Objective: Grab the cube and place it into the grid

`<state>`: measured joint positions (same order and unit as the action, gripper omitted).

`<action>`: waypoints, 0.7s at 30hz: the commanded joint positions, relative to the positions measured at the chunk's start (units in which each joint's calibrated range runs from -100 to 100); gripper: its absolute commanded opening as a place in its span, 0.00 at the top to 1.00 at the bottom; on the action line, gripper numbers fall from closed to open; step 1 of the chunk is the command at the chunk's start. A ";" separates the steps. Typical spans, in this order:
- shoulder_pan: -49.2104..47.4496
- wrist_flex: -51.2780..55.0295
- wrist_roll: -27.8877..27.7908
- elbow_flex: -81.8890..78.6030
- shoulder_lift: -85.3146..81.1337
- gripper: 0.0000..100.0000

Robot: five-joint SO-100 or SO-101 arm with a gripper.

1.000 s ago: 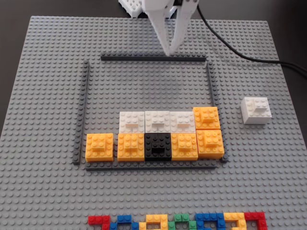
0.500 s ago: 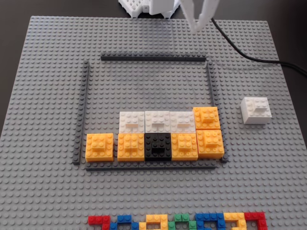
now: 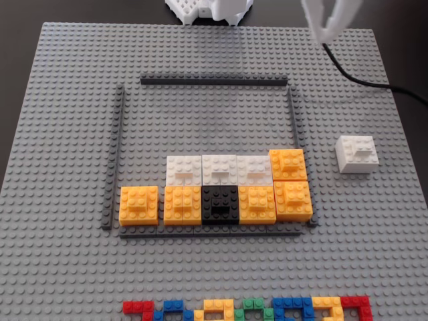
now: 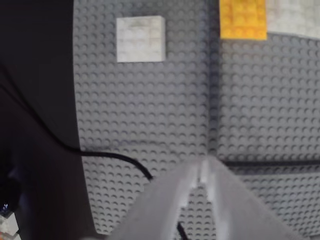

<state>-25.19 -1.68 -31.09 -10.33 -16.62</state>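
The white cube [image 3: 356, 154] sits alone on the grey baseplate, right of the grid's right strip. The grid is outlined by dark grey strips [image 3: 214, 81] and holds three white blocks [image 3: 219, 169], several orange blocks [image 3: 139, 204] and one black block [image 3: 220, 204] along its near side. My white gripper [image 3: 326, 35] hangs at the far right corner of the plate, well behind the cube, its fingers closed together and empty. In the wrist view the cube [image 4: 140, 39] lies far ahead of the gripper [image 4: 202, 169], left of the grid strip [image 4: 213, 100].
A black cable [image 3: 374, 83] runs from the gripper off the plate's right edge; it also shows in the wrist view [image 4: 120, 159]. A row of small multicoloured bricks [image 3: 247, 309] lies along the near edge. The arm base [image 3: 207, 10] stands behind the plate.
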 commanded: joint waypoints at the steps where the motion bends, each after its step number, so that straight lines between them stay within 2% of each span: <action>1: -1.44 0.51 0.78 13.36 7.08 0.99; 11: -3.35 3.10 1.81 35.84 26.94 0.94; 21: -2.32 2.61 1.86 39.01 34.17 0.76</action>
<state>-28.47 1.20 -29.08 24.71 17.98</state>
